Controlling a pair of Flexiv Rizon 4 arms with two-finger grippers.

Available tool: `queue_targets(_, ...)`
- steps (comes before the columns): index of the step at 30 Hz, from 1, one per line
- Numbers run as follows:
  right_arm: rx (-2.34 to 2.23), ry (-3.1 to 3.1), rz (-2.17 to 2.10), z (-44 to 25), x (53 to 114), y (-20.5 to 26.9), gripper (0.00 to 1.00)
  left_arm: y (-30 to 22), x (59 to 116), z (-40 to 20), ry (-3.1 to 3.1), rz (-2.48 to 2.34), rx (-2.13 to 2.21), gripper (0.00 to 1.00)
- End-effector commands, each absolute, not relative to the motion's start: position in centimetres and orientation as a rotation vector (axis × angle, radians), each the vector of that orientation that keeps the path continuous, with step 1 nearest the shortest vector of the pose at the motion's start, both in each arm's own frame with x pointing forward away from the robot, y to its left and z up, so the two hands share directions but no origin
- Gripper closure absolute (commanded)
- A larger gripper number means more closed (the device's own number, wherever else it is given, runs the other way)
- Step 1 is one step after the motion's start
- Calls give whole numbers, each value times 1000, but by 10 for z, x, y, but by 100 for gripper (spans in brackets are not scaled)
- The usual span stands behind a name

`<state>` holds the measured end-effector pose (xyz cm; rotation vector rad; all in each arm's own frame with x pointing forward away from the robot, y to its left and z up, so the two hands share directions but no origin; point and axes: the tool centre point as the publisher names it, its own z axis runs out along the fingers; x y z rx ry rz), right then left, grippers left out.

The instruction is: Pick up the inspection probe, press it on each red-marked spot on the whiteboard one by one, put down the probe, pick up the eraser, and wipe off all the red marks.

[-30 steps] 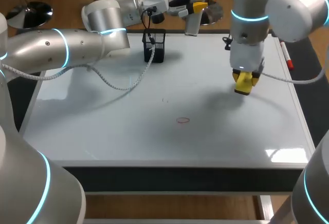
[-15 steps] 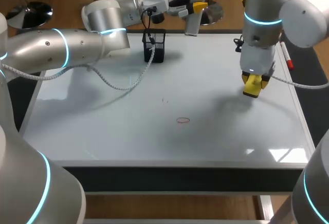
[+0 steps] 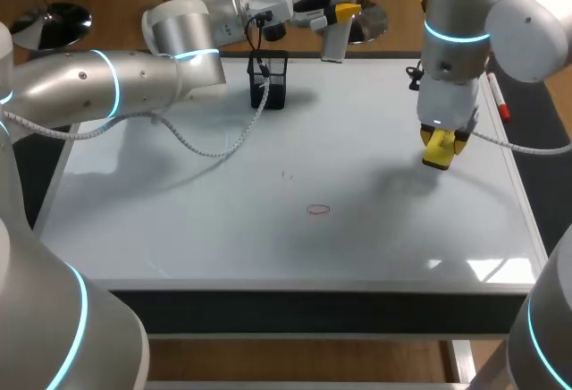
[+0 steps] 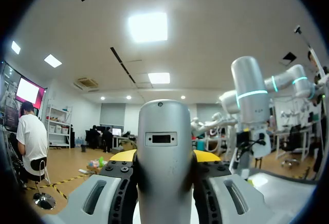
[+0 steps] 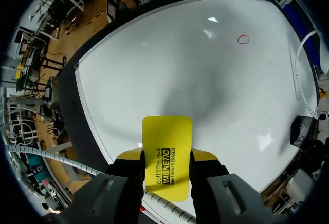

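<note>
— Where is the eraser [image 5: 167, 136] held?
— It is clamped in the right hand [image 5: 165, 161] above the whiteboard [image 3: 375, 229], well apart from the red mark [image 3: 318, 210].
— And the probe [image 4: 164, 147]?
— It is gripped by the left hand [image 4: 164, 158], at the whiteboard's far edge.

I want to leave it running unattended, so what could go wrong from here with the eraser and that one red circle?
The eraser, in the right gripper, hangs over the whiteboard's right side, well off the red circle. The mark is small, so a slightly misplaced wipe might leave part of it. The left arm's cable sags low over the board left of the circle, and a long sweep could catch it.
</note>
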<state>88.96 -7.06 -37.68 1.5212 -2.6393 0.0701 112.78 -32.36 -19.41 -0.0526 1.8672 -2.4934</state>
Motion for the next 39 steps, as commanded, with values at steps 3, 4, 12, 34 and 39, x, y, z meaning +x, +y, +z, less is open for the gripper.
queue_targets(3, 1523, -2639, 75, -376, 889, -71, 100, -323, 1128, -193, 1868, -2495, -50, 100)
queue_targets(4, 1523, -2639, 75, -376, 889, -71, 100, -323, 1124, -193, 1869, -2492, -48, 100)
queue_targets(12, 1523, -2639, 75, -376, 889, -71, 100, -318, 1079, -185, 1854, -2542, 36, 100)
queue_targets(34, 1523, -2639, 75, -376, 889, -71, 100, -298, 922, -193, 1913, -2717, 235, 100)
queue_targets(39, 1523, -2639, 75, -376, 889, -71, 100, -298, 891, -209, 1937, -2748, 235, 100)
